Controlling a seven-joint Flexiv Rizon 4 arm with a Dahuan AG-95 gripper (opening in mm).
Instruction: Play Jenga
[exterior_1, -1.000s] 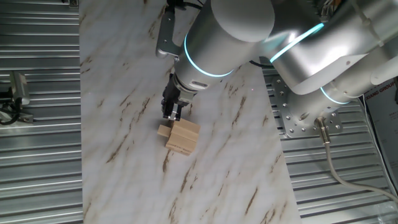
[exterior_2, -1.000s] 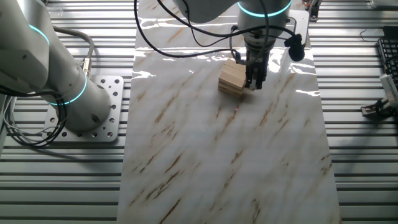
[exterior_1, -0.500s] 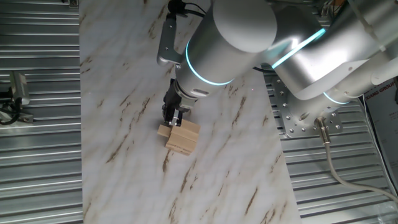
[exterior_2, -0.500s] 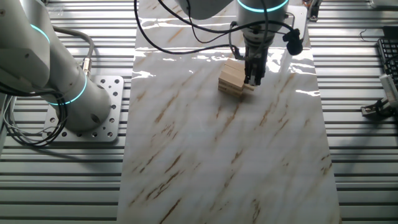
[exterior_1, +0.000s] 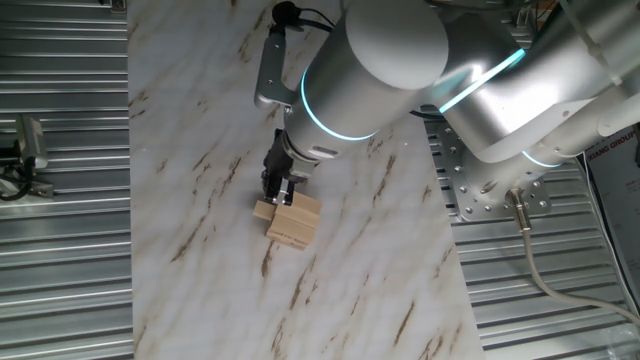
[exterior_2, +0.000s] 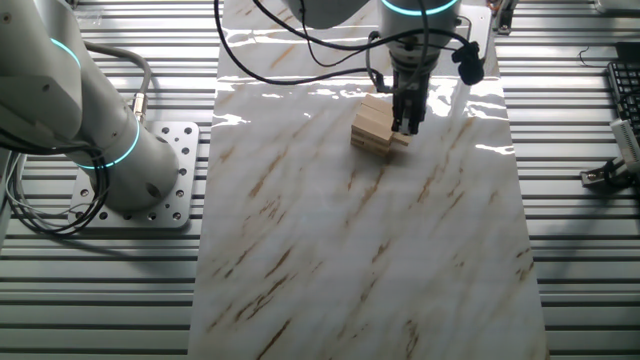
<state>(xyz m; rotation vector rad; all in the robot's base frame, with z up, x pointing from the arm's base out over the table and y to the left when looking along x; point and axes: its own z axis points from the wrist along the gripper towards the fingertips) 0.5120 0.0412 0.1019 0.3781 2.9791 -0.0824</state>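
The Jenga stack (exterior_1: 295, 222) of pale-tan wooden blocks stands on the marble board; it also shows in the other fixed view (exterior_2: 372, 124). One block (exterior_1: 263, 210) sticks out of the stack's low side, also seen in the other fixed view (exterior_2: 401, 140). My gripper (exterior_1: 278, 194) points down right beside the stack, its dark fingertips just over the inner end of the protruding block. In the other fixed view my gripper (exterior_2: 405, 124) hides part of the stack's side. The fingers stand close together, and whether they clamp the block is hidden.
The marble board (exterior_2: 360, 250) lies on a ribbed metal table. The arm's large joints (exterior_1: 380, 60) hang over the board's far part. The arm's base plate (exterior_2: 165, 175) is at the board's right. A cable (exterior_1: 545, 260) runs off the mount beside the board.
My gripper has shifted a little closer in against the stack and the protruding block. The stack and block have not visibly moved.
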